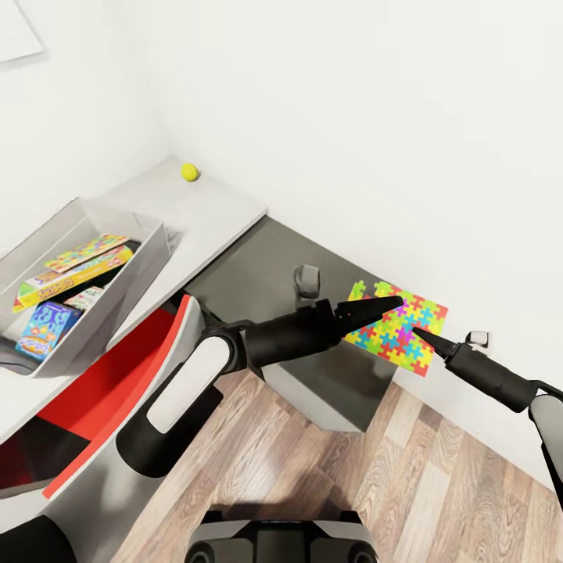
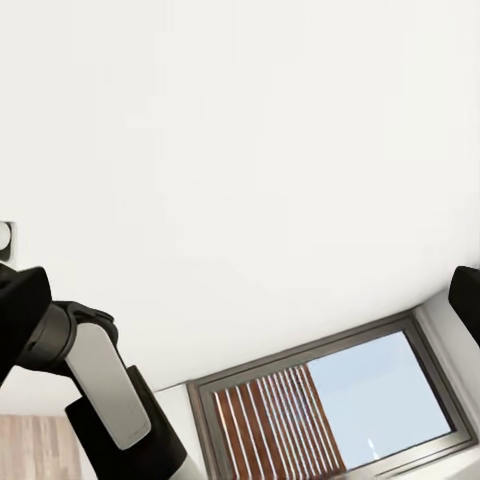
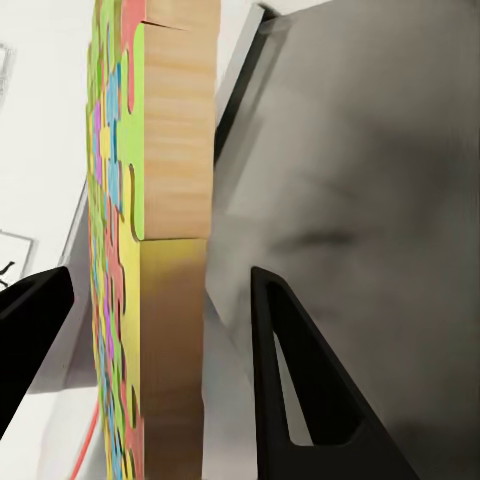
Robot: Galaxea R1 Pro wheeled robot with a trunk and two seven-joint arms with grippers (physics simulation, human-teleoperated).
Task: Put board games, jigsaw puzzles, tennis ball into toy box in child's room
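The right gripper [image 3: 160,340] had its two black fingers [image 3: 300,390] spread apart, one on each side of the jigsaw puzzle [image 1: 397,327]. They were not pressing on it. In the right wrist view the puzzle [image 3: 150,200] showed edge-on, so its long thin edge ran straight away from the fingers, with the colourful face on one side and a plain wood-coloured edge facing the camera.

In the head view the right gripper [image 1: 418,335] was at the near edge of the puzzle. The left gripper [image 1: 393,301] lay over the puzzle's upper part. Its tips were wide apart.

The puzzle sat at the far end of the dark grey part of the table [image 1: 258,274], close to the white wall [image 1: 375,117].

Farther along, on the light grey part, the tennis ball [image 1: 189,171] sat near the wall. The toy box [image 1: 152,242] stood there too, with board games [image 1: 74,270] inside it. The floor [image 1: 438,485] was light wood planks.
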